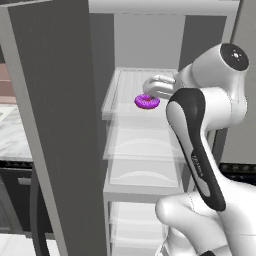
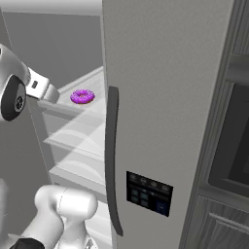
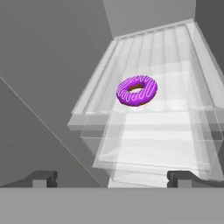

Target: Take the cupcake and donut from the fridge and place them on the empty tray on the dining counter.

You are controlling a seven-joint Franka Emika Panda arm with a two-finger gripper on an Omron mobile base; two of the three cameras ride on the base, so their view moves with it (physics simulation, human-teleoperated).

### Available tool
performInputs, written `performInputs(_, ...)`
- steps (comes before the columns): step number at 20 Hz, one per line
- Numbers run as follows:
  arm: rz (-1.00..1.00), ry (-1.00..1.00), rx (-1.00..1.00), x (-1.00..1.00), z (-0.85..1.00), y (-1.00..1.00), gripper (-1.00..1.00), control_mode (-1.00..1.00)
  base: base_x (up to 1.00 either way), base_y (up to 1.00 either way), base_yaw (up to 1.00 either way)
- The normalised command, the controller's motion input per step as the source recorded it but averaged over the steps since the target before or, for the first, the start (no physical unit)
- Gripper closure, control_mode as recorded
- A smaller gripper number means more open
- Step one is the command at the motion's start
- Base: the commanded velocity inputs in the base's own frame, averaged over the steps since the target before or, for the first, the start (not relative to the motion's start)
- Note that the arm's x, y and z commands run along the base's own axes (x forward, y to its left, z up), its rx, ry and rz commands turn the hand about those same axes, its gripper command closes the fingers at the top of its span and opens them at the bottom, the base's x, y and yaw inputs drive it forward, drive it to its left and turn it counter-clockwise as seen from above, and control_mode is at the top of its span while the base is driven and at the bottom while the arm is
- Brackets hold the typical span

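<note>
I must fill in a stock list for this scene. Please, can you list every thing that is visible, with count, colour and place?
donut: one, purple icing with white lines, flat on the top shelf.
shelves: several, translucent white, stacked inside the fridge.
fridge: one, matte grey, door open, long dark handle and dark panel on the closed door.
oven: one, black, under a marble counter, left of the fridge.
arm: one, white with dark joints, reaching toward the top shelf.
tool: one, dark tips, open, short of the donut.
</note>
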Motion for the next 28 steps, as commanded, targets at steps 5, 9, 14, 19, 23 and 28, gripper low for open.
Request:
performInputs(5, 0.0, 0.09, -0.02, 0.51, -0.24, -0.03, -1.0, -1.0, 0.0, 0.0, 0.0)
performInputs(9, 0.0, 0.18, -0.15, 0.57, -0.43, -0.12, -1.0, -1.0, 0.0, 0.0, 0.0)
performInputs(14, 0.0, 0.09, -0.13, 0.49, -0.24, -0.21, -1.0, -1.0, 0.0, 0.0, 0.0)
performInputs(19, 0.0, 0.0, -0.09, 0.38, -0.02, -0.19, -1.0, -1.0, 0.0, 0.0, 0.0)
performInputs(23, 0.0, 0.02, -0.01, 0.44, -0.04, -0.17, -1.0, -1.0, 0.0, 0.0, 0.0)
performInputs(28, 0.0, 0.05, 0.0, 0.34, -0.03, -0.27, -1.0, -1.0, 0.0, 0.0, 0.0)
